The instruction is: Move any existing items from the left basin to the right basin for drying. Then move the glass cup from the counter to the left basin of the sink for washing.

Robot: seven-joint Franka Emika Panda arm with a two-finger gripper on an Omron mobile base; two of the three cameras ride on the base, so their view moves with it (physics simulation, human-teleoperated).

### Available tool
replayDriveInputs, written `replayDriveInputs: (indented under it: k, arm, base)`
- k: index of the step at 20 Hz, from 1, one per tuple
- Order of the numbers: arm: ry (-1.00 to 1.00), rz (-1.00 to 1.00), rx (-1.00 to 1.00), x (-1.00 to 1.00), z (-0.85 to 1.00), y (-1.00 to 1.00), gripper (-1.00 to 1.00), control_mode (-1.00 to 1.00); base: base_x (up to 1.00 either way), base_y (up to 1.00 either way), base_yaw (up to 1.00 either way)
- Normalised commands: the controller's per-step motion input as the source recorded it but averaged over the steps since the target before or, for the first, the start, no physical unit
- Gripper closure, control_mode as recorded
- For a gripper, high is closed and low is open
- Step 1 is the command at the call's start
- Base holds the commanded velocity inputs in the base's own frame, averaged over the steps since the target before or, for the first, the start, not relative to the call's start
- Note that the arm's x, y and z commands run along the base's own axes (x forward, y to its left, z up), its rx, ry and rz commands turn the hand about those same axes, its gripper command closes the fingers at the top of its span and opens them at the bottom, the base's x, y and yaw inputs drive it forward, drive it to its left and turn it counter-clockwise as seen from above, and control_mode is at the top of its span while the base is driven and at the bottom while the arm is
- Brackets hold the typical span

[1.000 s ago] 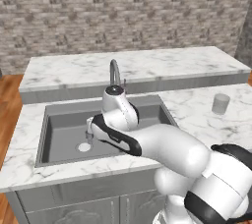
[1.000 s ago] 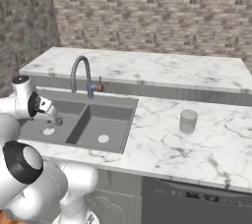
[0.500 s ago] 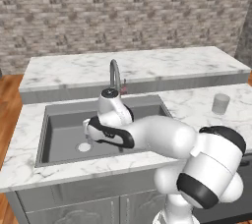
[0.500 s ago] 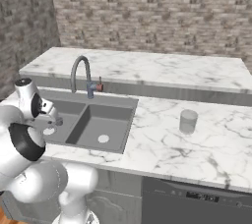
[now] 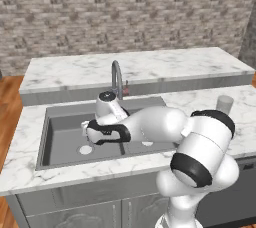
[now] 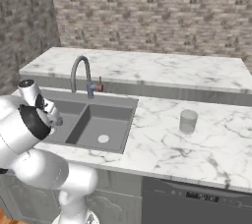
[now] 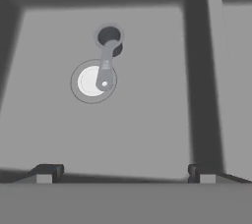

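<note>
My gripper hangs open over the left basin of the grey sink, nothing between its fingertips. Below it on the basin floor lies a small grey scoop-like utensil, its handle across the white drain and its round bowl end beyond it. From the left base view the gripper sits low above that basin. The glass cup stands upright on the marble counter right of the sink, also the glass cup in the right base view, far from the gripper.
The right basin lies beside the left one behind a low divider. A curved faucet rises at the sink's back edge. A raised marble ledge and a brick wall stand behind the counter.
The gripper has stayed open over the left basin, almost in place. The arm's elbow and rear links have swung up and to the left in the left base view.
</note>
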Motion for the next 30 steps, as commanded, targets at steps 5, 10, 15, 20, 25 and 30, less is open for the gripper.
replayDriveInputs:
  k: [5, 10, 15, 20, 25, 30]
  arm:
    - [0.0, 0.0, 0.0, 0.26, -0.13, 0.11, -1.0, -1.0]
    - [0.0, 0.0, -0.01, 0.26, -0.18, 0.08, -1.0, -1.0]
    - [0.0, -0.01, -0.01, 0.25, -0.21, 0.08, -1.0, -1.0]
    - [-0.03, -0.01, -0.01, 0.17, -0.21, 0.08, -1.0, -1.0]
    - [-0.07, -0.04, 0.0, 0.1, -0.12, 0.06, -1.0, -1.0]
    - [-0.05, -0.06, 0.0, 0.11, -0.04, 0.05, -1.0, -1.0]
  base:
    - [0.0, 0.0, 0.0]
    - [0.0, 0.0, 0.0]
    - [0.0, 0.0, 0.0]
    - [0.0, 0.0, 0.0]
    - [0.0, 0.0, 0.0]
    - [0.0, 0.0, 0.0]
